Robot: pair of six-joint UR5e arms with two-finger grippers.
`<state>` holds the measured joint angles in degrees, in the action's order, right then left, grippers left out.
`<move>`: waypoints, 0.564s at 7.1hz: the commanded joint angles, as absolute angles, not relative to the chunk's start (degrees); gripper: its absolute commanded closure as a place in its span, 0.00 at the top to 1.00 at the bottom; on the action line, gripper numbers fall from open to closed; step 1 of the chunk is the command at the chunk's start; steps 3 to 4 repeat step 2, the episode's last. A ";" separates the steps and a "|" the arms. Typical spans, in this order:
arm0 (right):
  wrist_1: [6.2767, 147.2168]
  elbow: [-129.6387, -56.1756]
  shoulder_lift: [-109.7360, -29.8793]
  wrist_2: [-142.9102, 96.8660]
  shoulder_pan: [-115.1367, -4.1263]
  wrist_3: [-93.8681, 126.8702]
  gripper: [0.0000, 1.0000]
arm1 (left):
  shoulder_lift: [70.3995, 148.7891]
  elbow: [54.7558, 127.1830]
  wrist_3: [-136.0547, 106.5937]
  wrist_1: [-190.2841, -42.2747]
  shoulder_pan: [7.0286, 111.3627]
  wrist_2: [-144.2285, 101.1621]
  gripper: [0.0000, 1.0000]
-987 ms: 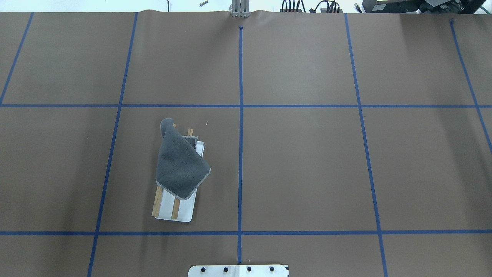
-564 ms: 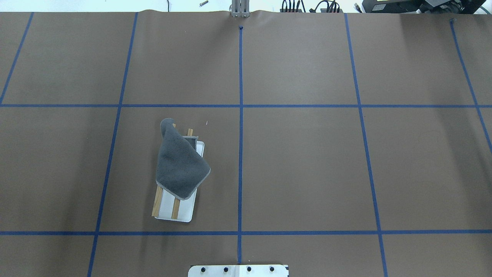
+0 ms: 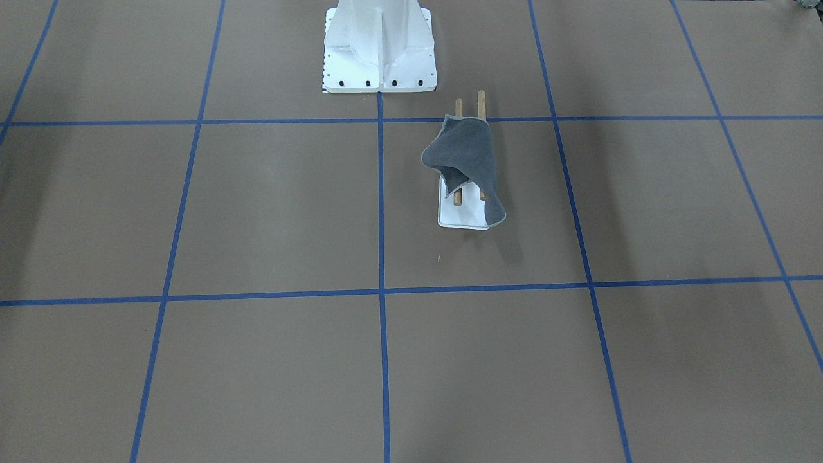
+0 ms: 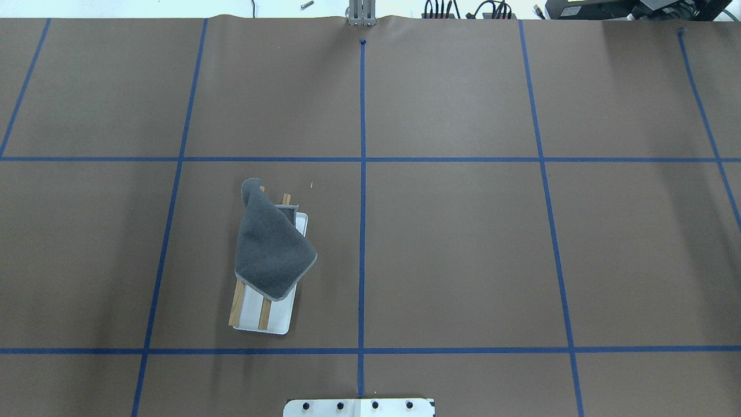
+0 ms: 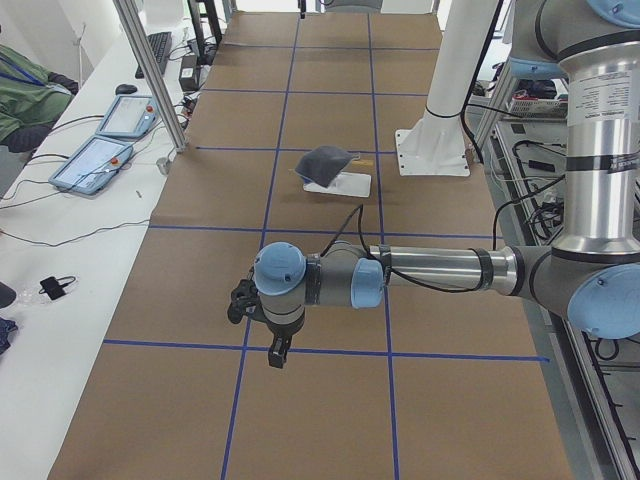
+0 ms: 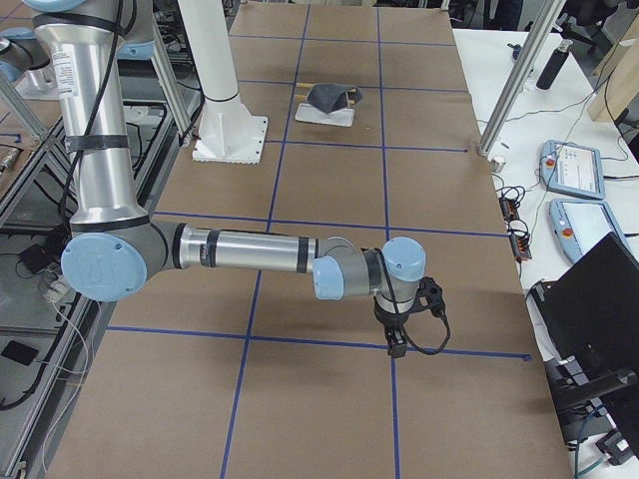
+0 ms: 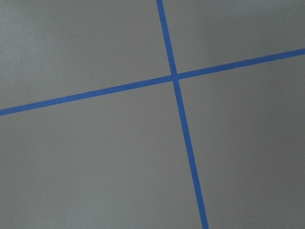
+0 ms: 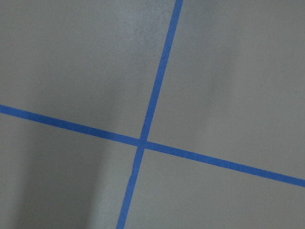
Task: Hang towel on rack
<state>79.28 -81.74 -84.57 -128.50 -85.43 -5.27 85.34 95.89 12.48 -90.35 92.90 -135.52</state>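
Note:
The dark grey towel (image 4: pixel 272 249) lies draped over the two wooden rods of the rack (image 4: pixel 281 315), left of the table's centre line. One corner hangs off the far end of the rods. The towel (image 3: pixel 466 157) and the rack's white base (image 3: pixel 460 217) also show in the front view. My left gripper (image 5: pixel 275 355) shows only in the left side view, far from the rack, pointing down over the table; I cannot tell if it is open or shut. My right gripper (image 6: pixel 394 344) shows only in the right side view, far from the towel (image 6: pixel 332 97); its state is also unclear.
The large white bolted pedestal (image 3: pixel 379 51) stands at the robot's edge of the table. Blue tape lines grid the brown table cover. Tablets (image 5: pixel 95 160) and cables lie on the white bench beyond the far edge. Both wrist views show only tape crossings.

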 commanded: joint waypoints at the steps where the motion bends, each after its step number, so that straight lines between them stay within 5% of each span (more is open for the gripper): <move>1: 79.28 -81.74 -84.55 -128.50 -85.34 -5.27 1.00 | 85.34 95.89 12.48 -90.35 92.90 -135.53 0.98; 4: 79.28 -81.74 -84.55 -128.50 -85.43 -5.27 1.00 | 85.34 95.89 12.48 -90.35 92.90 -135.53 0.98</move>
